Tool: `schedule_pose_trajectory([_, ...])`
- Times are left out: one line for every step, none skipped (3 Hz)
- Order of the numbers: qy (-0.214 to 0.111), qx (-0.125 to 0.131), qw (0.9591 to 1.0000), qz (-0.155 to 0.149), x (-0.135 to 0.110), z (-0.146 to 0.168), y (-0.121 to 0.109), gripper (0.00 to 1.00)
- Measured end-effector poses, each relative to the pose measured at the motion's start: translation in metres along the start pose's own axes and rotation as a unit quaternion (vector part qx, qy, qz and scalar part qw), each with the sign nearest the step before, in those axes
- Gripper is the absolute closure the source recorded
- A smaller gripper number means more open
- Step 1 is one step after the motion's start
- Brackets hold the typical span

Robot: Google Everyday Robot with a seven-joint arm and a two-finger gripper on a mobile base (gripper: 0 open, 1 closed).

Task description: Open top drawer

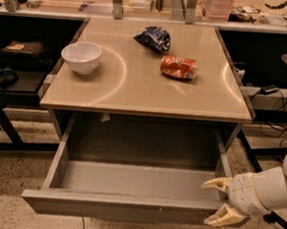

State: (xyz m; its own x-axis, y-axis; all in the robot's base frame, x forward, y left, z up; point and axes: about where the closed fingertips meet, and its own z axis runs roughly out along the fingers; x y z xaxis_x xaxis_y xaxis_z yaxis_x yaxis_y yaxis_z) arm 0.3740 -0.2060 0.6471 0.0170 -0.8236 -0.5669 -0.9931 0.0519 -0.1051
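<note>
Desk: a tan-topped desk (150, 95) stood in the middle of the view, with darker benches on either side of it.
Top drawer: the grey top drawer (122, 206) was pulled well out from under the desk's front edge. Its flat front panel sat lowest in the view, and its side walls ran back beneath the desktop.
Gripper: the gripper (205, 203) was below the desk's front right corner, at the right end of the drawer's front panel.
Gripper state: its tan fingers (217, 182) were spread apart, one above the panel's top edge and one lower, in front of it. Whether either one touched the panel could not be told.
Arm: the white arm (271, 187) came in from the right edge of the view.
Bowl: a white bowl (81, 57) stood upright near the desk's left edge.
Blue bag: a crumpled dark blue bag (153, 38) lay near the back edge.
Orange can: an orange-red can (179, 67) lay just in front of the blue bag, right of centre and apart from it.
</note>
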Motion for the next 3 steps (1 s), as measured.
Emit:
schedule_pose_trajectory([0.006,-0.018,0.9998,0.007,0.011,0.0,0.012,0.64])
schedule_pose_trajectory([-0.001,-0.029,0.9994,0.022,0.02,0.001,0.026,0.88])
schedule_pose_trajectory([-0.006,-0.029,0.9992,0.029,0.019,0.0,0.029,1.0])
